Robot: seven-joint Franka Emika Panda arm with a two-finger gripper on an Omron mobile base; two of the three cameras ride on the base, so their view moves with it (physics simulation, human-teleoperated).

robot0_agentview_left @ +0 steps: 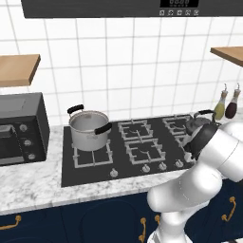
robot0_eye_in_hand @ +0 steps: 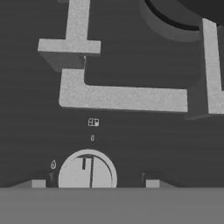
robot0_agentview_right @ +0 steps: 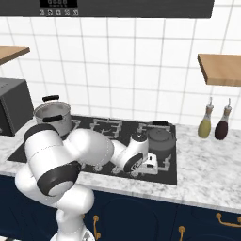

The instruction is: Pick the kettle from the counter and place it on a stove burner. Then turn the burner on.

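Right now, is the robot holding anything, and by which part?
Nothing is held yet. Its jaws straddle a stove knob without a clear grip; the kettle sits free on a burner.

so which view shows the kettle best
The right base view: the kettle sits whole on the right front burner, handle and body clear. In the left base view the arm covers its lower half. The hand view catches just a dark curved edge.

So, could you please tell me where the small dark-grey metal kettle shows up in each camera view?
Left base view: the small dark-grey metal kettle sits at the right, on the front right burner, partly behind the arm.
Right base view: right of centre, just beyond the gripper.
Hand view: its dark rounded base at the top right.
Shared landmark: the grey burner grate.
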